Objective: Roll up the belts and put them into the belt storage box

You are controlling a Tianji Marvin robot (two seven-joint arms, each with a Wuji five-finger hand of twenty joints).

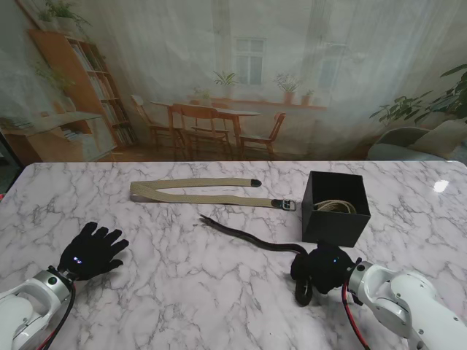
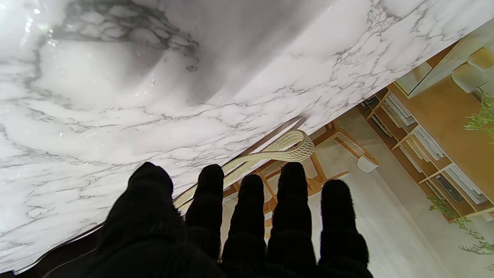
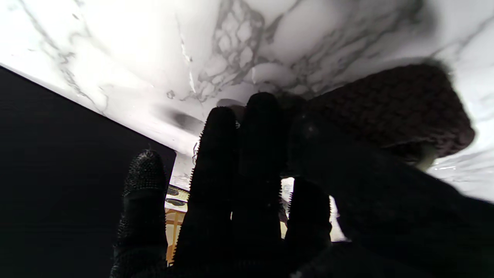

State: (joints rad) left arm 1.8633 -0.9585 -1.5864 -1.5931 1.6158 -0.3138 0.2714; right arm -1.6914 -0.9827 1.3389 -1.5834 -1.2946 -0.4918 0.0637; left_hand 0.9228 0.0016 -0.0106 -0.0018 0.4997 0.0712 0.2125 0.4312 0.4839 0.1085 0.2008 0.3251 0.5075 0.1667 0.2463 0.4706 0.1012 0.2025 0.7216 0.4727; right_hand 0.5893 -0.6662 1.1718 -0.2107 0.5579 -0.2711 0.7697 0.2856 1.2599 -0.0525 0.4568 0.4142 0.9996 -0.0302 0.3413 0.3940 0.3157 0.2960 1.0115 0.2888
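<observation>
Near the table's right edge, my right hand is closed on the buckle end of the dark belt, whose tail trails toward the middle. Black storage box sits just beyond, one rolled belt already inside. Khaki belt lies folded toward the far edge. Left hand spread, holding nothing. Belt looks limp and light; roll from the stiff buckle end.

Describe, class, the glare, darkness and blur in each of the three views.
Stand view: a glare spot on the table at far right. Left wrist view: sharp, with highlights on the marble. Right wrist view: the right hand is nearly silhouetted, the brown belt soft and blurred.
</observation>
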